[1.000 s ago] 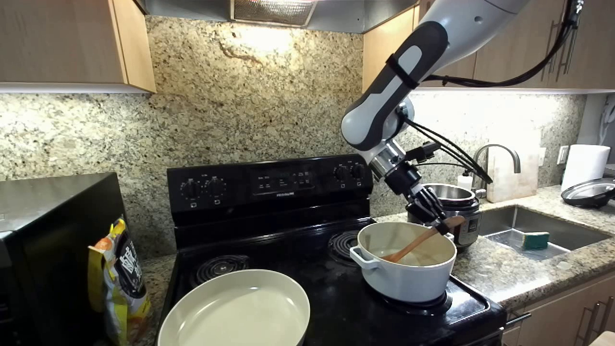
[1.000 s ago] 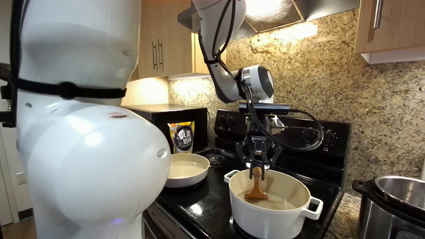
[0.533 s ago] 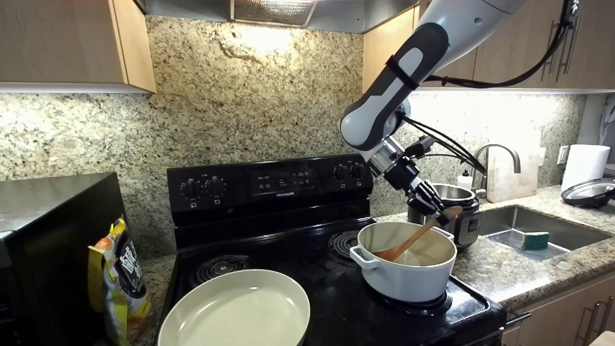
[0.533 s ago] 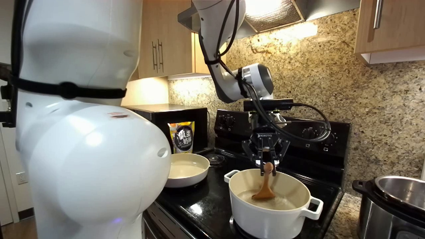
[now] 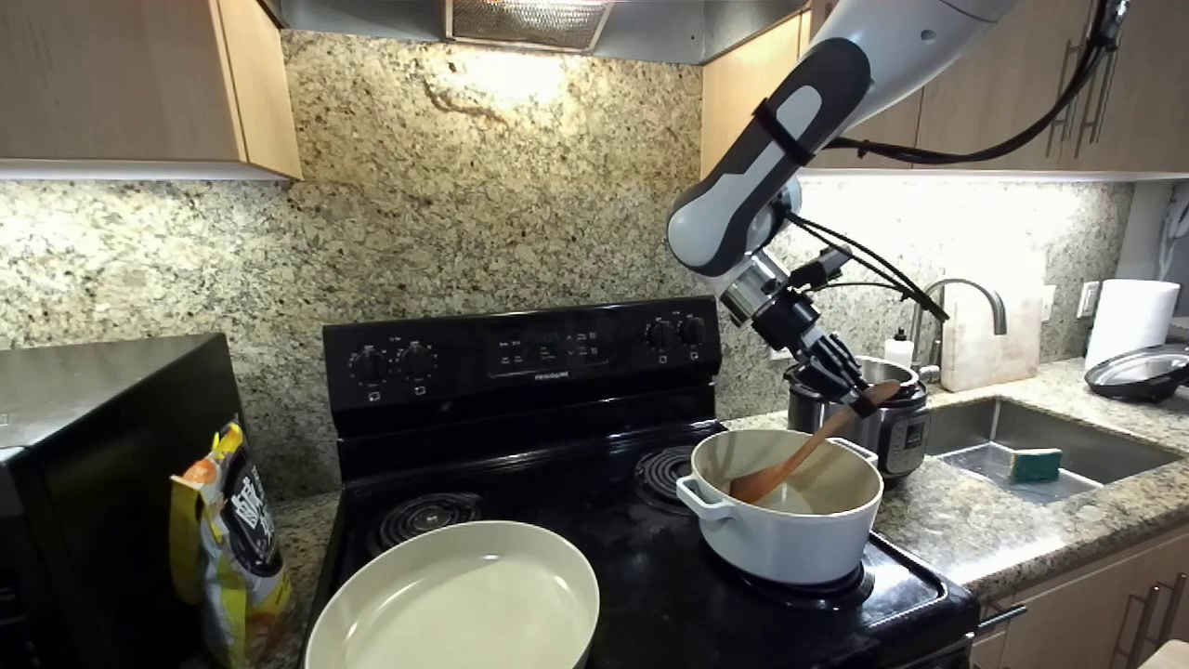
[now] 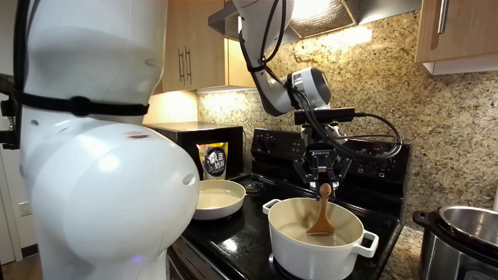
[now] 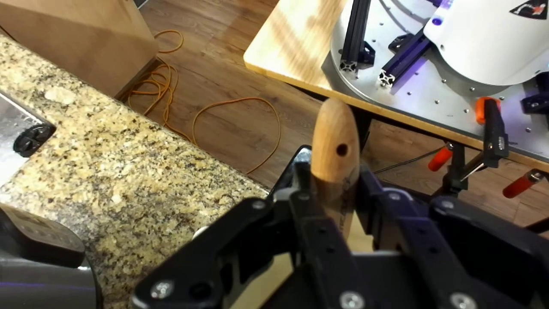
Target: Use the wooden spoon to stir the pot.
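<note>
- Stage in hand: stirring, by all appearances. The wooden spoon (image 5: 804,452) slants down into the white two-handled pot (image 6: 311,258), which stands on the black electric range (image 5: 641,567); the flat-edged blade (image 6: 321,226) lies low inside. Pick-up and placing are judged complete — how much stirring is left cannot be told.
- Gripper (image 6: 325,195): fingers (image 7: 321,240) clenched on the upper handle (image 7: 331,133), whose drilled end projects past them in the wrist view.
- Next move: judged to call for a smooth sweep of the blade around the inner wall, under a firm grasp, since the slim handle may pivot between the fingers once the blade meets the wall.
- Hidden: the near wall (image 5: 790,548) of the pot conceals the blade's lower edge in an exterior view, so contact with the pot's floor is uncertain. In the wrist view the gripper's own linkage masks the blade and most of the pot, of which probably only cream slivers show.
- Hard to make out: the contents — a faint sheen on the pot's floor could be shallow clear liquid or bare glaze.
- Cut off: the cream shallow pan (image 5: 469,595), by the lower border in an exterior view, and screened in part by the robot's white shoulder link (image 6: 113,186) in an exterior view; the steel multicooker (image 6: 447,252), by the right border.
</note>
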### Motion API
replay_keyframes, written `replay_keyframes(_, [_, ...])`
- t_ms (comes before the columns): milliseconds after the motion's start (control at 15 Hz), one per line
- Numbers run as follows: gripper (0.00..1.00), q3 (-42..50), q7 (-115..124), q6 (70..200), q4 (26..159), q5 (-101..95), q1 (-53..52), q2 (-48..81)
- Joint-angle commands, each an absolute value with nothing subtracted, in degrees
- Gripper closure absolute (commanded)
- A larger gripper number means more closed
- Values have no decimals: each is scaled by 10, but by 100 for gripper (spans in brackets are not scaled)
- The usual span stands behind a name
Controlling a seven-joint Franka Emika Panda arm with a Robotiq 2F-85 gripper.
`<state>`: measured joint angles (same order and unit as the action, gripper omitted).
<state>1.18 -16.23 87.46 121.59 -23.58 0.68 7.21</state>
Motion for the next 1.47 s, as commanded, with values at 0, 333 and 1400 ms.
replay_keyframes(0, [92, 14, -173, 850, 1205, -223, 16, 75])
replay_keyframes(333, [92, 11, -160, 852, 1222, -170, 15, 66])
replay_keyframes(1400, [92, 26, -148, 853, 1212, -153, 27, 87])
